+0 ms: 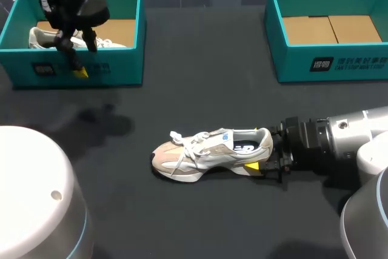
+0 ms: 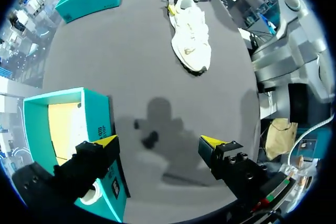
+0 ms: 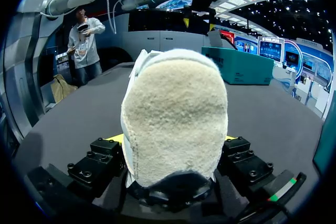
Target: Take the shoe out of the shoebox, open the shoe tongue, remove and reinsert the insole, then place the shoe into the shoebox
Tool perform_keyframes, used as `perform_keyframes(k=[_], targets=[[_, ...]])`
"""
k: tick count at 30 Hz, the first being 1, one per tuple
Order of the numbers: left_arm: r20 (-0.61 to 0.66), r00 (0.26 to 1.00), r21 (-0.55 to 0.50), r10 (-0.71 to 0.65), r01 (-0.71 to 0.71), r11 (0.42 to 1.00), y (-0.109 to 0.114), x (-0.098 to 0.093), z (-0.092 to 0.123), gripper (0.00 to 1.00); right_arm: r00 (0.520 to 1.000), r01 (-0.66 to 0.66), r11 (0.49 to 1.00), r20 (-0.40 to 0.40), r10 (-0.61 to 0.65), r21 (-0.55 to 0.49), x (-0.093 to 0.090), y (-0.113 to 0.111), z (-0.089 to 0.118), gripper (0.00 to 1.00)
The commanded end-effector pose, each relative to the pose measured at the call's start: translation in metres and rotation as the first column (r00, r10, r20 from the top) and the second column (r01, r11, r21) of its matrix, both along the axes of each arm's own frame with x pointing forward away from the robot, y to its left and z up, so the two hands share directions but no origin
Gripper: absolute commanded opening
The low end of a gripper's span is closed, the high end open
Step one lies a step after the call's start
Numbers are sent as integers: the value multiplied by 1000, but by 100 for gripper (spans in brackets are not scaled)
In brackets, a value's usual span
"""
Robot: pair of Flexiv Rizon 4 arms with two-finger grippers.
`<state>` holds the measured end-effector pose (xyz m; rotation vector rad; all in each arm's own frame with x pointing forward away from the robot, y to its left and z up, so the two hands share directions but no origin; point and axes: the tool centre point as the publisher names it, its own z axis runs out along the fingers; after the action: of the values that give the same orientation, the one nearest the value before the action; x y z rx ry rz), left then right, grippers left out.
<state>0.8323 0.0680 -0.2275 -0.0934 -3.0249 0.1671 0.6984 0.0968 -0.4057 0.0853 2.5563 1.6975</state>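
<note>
My right hand (image 1: 264, 156) pinches the sneaker (image 1: 206, 153) heel on the worktop (image 1: 182, 77); left hand (image 2: 160, 142) spread above the left shoebox (image 1: 115, 68).

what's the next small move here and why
Probably bring the left claw across to the shoe and down onto its tongue. The shoe sits upright on the table with the right claw clamped on its heel, so it looks steadied, while the left claw hangs open by the left shoebox, holding nothing.

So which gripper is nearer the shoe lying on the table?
Right. The right gripper is shut on the heel of the shoe; the left gripper hangs open over the front wall of the left shoebox, well away.
</note>
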Motion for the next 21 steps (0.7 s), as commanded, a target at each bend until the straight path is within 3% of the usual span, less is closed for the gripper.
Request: perform_keyframes(k=[1,10,21], targets=[[-3,1000,42,28,-28,999,-19,-11,-6,100,1000,3,1000,1,-3,-3,-1,0,1,0],[28,996,-18,83,-83,996,-47,-44,-7,100,1000,3,1000,1,-3,-3,-1,0,1,0],[28,996,-18,83,-83,996,-47,-44,-7,100,1000,3,1000,1,-3,-3,-1,0,1,0]])
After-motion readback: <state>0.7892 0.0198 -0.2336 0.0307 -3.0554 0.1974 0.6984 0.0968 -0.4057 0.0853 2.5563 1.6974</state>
